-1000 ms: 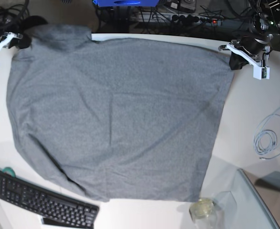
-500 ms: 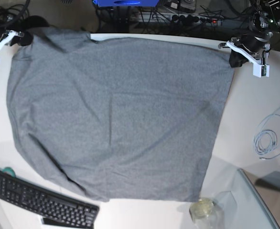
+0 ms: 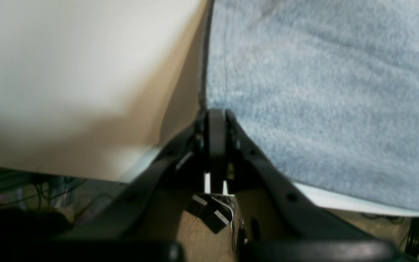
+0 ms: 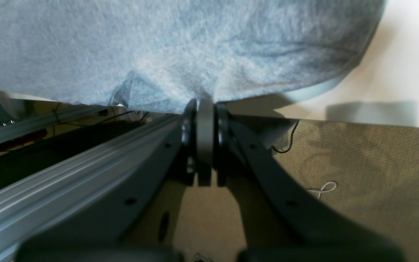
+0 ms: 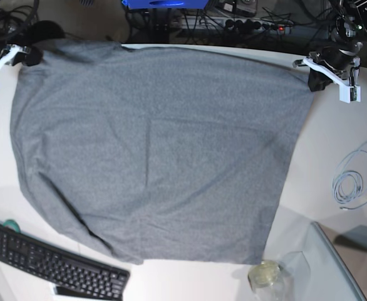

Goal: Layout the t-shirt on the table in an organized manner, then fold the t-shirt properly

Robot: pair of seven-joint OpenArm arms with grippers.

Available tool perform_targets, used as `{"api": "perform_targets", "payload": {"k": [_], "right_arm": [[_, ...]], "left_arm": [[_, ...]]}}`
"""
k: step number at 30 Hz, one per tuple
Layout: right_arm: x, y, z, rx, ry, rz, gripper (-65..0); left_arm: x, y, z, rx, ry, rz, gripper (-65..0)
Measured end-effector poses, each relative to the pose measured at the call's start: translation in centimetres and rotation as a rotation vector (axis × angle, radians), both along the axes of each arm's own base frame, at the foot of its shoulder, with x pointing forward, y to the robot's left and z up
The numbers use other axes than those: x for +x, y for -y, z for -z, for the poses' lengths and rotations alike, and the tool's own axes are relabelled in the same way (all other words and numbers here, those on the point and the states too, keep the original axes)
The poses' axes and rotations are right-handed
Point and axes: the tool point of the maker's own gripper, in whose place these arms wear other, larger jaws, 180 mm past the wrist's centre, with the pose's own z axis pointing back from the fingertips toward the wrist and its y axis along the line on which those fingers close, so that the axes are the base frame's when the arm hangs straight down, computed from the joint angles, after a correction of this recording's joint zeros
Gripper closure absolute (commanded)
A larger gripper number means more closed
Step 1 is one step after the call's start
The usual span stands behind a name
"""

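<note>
In the left wrist view, the left gripper (image 3: 216, 120) is closed on one corner of the single grey t-shirt (image 3: 322, 91), right at the far edge of the white table (image 3: 67, 72). In the right wrist view, the right gripper (image 4: 205, 107) is clamped on another corner of the same t-shirt (image 4: 180, 47), which hangs a little over the table edge (image 4: 406, 54). In the base view, the one t-shirt (image 5: 158, 150) lies spread almost flat over the middle of the table (image 5: 334, 138), held at its two far corners by the two grippers, left (image 5: 314, 76) and right (image 5: 22, 55); there is one keyboard (image 5: 52, 260) at the near left corner, one coiled cable (image 5: 349, 185) near the right edge and one jar (image 5: 265, 276) at the near edge.
</note>
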Motion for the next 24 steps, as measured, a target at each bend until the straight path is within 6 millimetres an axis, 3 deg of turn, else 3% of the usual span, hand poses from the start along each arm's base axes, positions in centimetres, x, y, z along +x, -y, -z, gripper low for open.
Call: {"api": "perform_targets", "payload": {"k": [6,14,24], "right_arm": [[-1.6,0.2,-0.1,-0.022,-0.026,-0.012,-0.3],[-0.6,0.3,-0.7,-0.039,0.001,-0.022,-0.3],[4.3,0.3,-2.0,-0.020,0.081,0.018,-0.3]], "left_arm": [[-0.7,0.0,0.4,-0.002,-0.019,0.001,0.0],[-1.5,0.1,0.6,-0.004,-0.036,0.000,0.0],[2.5,0.2,-0.8,-0.012,0.045,0.003,0.0]]}}
